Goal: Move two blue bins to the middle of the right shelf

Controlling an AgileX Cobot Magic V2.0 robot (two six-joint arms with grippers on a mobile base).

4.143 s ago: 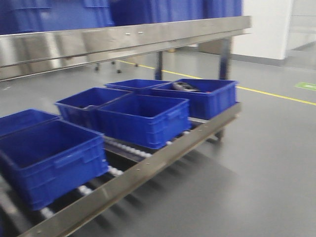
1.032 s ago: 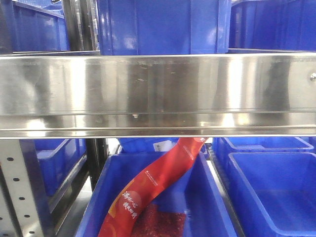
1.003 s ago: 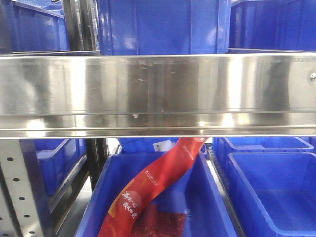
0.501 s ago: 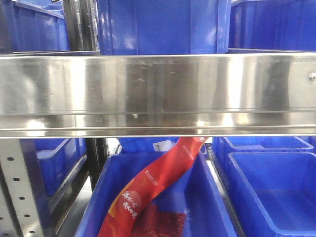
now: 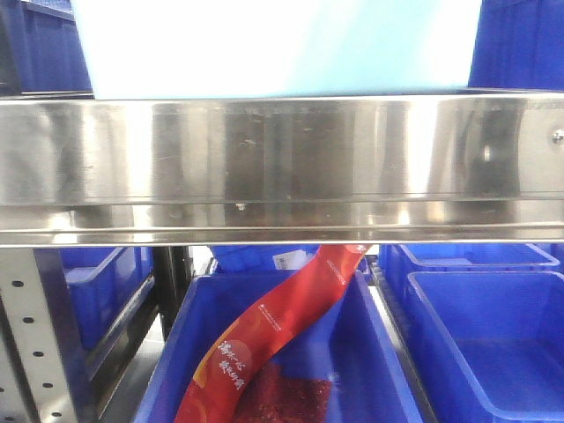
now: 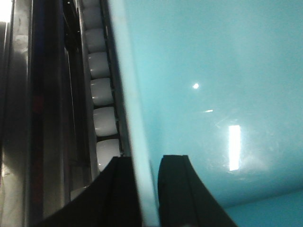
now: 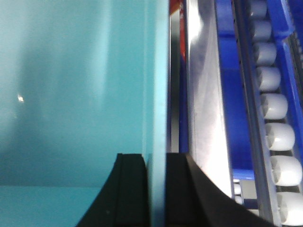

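Both your grippers clamp one pale bin (image 5: 273, 48): left gripper (image 6: 147, 189) on its left wall, right gripper (image 7: 156, 189) on its right, bin spanning between them.

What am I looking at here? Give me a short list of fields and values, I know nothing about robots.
Held item: bin, looks pale and washed out on camera
Left gripper: fingers on either side of the bin's wall
Right gripper: the same, on another wall
In front: steel shelf rail
Below: blue bin holding a red packet
Beside bin: white rollers
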